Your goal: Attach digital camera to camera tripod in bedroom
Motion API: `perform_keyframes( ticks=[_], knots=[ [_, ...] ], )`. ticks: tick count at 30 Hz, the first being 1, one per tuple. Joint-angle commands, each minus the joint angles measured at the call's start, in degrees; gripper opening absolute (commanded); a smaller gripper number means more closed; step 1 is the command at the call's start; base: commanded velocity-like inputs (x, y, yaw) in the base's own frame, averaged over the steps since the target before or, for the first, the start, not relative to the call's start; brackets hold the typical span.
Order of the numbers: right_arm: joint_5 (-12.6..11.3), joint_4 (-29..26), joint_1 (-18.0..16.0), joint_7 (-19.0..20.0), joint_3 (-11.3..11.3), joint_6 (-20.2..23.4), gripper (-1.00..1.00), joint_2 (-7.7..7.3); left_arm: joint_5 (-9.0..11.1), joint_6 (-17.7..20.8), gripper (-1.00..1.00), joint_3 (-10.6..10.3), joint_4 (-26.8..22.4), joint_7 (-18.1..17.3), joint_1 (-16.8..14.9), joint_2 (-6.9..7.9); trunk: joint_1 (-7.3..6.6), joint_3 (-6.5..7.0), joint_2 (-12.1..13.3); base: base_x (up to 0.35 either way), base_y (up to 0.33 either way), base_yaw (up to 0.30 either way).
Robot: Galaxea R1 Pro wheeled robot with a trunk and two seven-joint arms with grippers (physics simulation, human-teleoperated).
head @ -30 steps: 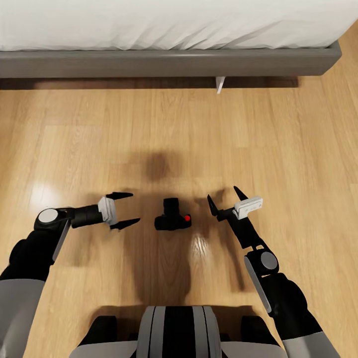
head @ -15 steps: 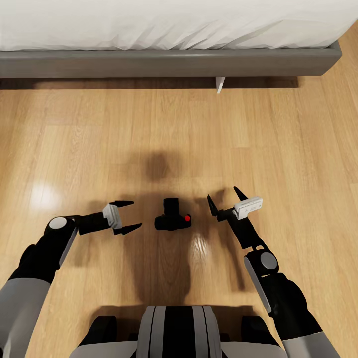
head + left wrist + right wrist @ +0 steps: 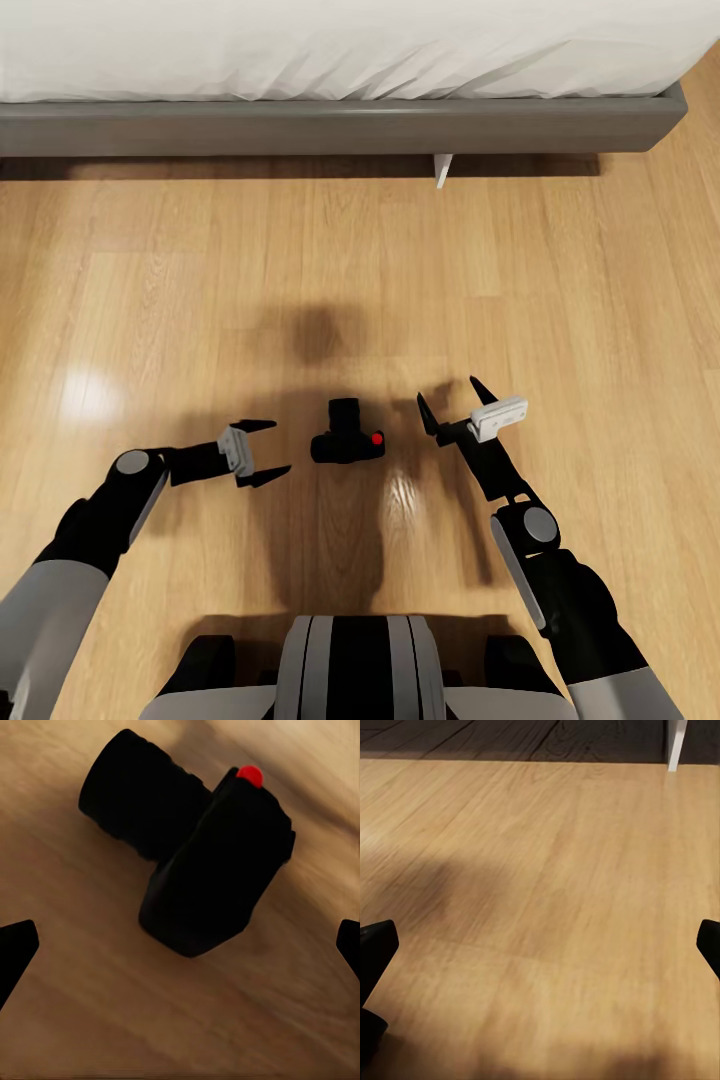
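Digital camera lies on wood floor, lens toward 12 o'clock, body running 3 to 9. Left gripper, spread, has moved closer at 9; right gripper, spread, unmoved at 3.

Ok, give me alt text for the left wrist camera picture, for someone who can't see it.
A small black digital camera lies on a light wood floor, its stubby lens barrel pointing away from the body and a red round button on its top edge. The two dark fingertips of the open left hand show at opposite edges, apart from the camera.
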Motion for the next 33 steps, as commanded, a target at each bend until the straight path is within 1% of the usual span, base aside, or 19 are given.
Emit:
perform_keyframes(
  ticks=[1, 4, 7, 9, 11, 14, 19, 33],
  knots=[
    [-0.03, 0.10, -0.02, 0.11, 0.02, -0.14, 1.00, -0.03, -0.34, -0.88, 1.00, -0.18, 0.29, 0.63, -0.02, 0.03, -0.01, -0.02, -0.01, 0.000, 0.000, 0.000],
    [-0.03, 0.27, -0.02, 0.10, 0.00, -0.12, 1.00, -0.03, -0.38, -1.43, 1.00, -0.82, 0.94, 2.27, -0.02, 0.04, -0.01, -0.02, -0.01, 0.000, 0.000, 0.000],
    [-0.03, 0.38, -0.02, 0.10, -0.01, -0.13, 1.00, -0.03, -0.39, -1.72, 1.00, -2.14, 1.31, 3.32, -0.02, 0.04, -0.01, -0.02, -0.01, 0.000, 0.000, 0.000],
    [-0.03, 0.42, -0.02, 0.10, -0.01, -0.11, 1.00, -0.03, -0.39, -1.82, 1.00, -3.33, 1.45, 3.78, -0.02, 0.05, -0.01, -0.02, -0.01, 0.000, 0.000, 0.000],
    [-0.03, 0.47, -0.02, 0.10, -0.02, -0.09, 1.00, -0.03, -0.39, -1.95, 1.00, -6.18, 1.65, 4.43, -0.02, 0.05, -0.01, -0.02, -0.01, 0.000, 0.000, 0.000],
    [-0.03, 0.51, -0.02, 0.10, -0.02, -0.09, 1.00, -0.03, -0.38, -1.98, 1.00, -7.18, 1.71, 4.64, -0.02, 0.05, -0.01, -0.02, -0.01, 0.000, 0.000, 0.000],
    [-0.03, 0.56, -0.02, 0.10, -0.02, -0.09, 1.00, -0.03, -0.38, -2.00, 1.00, -7.74, 1.75, 4.81, -0.02, 0.09, -0.01, -0.02, -0.01, 0.000, 0.000, 0.000],
    [-0.03, 1.85, -0.02, 0.10, -0.10, -0.08, 1.00, -0.03, -0.45, -2.01, 1.00, -7.93, 1.59, 4.88, -0.02, 0.16, -0.01, -0.02, -0.01, 0.000, 0.000, 0.000]
  ],
)
